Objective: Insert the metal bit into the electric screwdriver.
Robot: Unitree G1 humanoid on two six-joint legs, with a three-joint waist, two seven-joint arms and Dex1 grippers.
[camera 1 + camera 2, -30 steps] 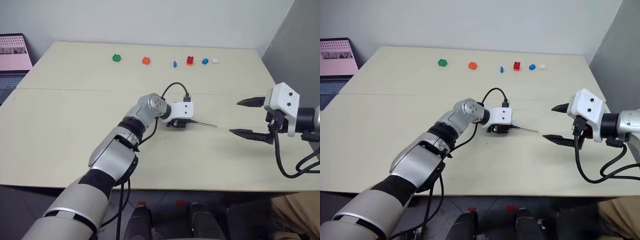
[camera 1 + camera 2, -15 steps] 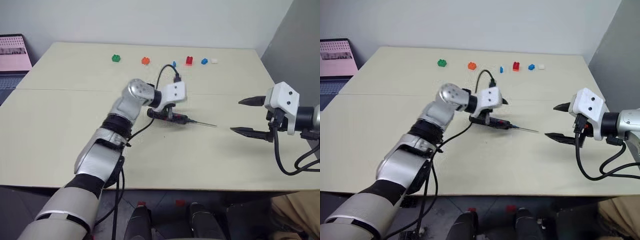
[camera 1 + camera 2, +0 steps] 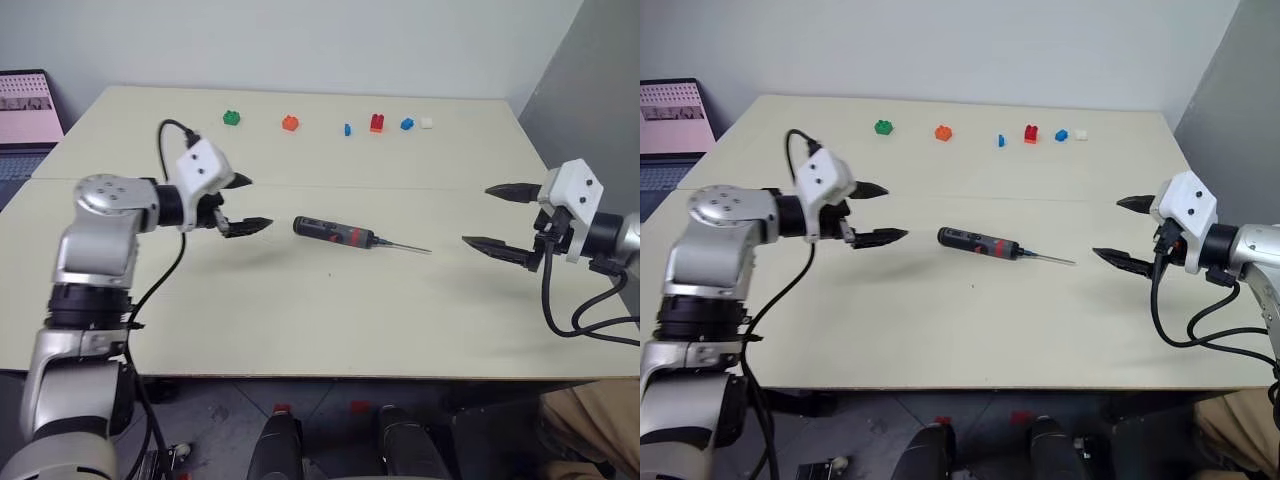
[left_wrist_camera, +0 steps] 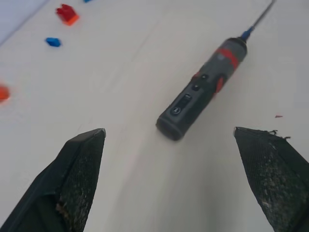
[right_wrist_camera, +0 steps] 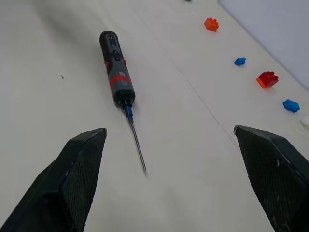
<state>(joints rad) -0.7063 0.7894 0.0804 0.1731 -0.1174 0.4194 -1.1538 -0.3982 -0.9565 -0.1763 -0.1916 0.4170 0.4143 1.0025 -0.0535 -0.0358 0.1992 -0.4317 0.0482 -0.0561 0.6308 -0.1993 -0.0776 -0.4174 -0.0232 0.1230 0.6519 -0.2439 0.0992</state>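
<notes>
The electric screwdriver [image 3: 335,232], black with a red band, lies flat on the middle of the table. The metal bit [image 3: 405,246] sticks out straight from its narrow tip, pointing toward my right side. My left gripper [image 3: 258,202] hovers open just left of the screwdriver's butt end, touching nothing. In the left wrist view the screwdriver [image 4: 200,94] lies ahead between the spread fingers [image 4: 79,169]. My right gripper [image 3: 477,215] is open too, a short way right of the bit's point. The right wrist view shows the screwdriver [image 5: 116,67] and the bit [image 5: 137,145] ahead.
Small toy bricks line the far side of the table [image 3: 300,320]: green [image 3: 232,117], orange [image 3: 290,122], blue [image 3: 347,129], red [image 3: 378,122], blue [image 3: 407,124], white [image 3: 427,122]. A laptop [image 3: 25,105] stands off the far left corner.
My left gripper opened, let go of the screwdriver and swung left and up, away from it. The screwdriver stays on the table with the bit in its tip. The right gripper drifted slightly right.
</notes>
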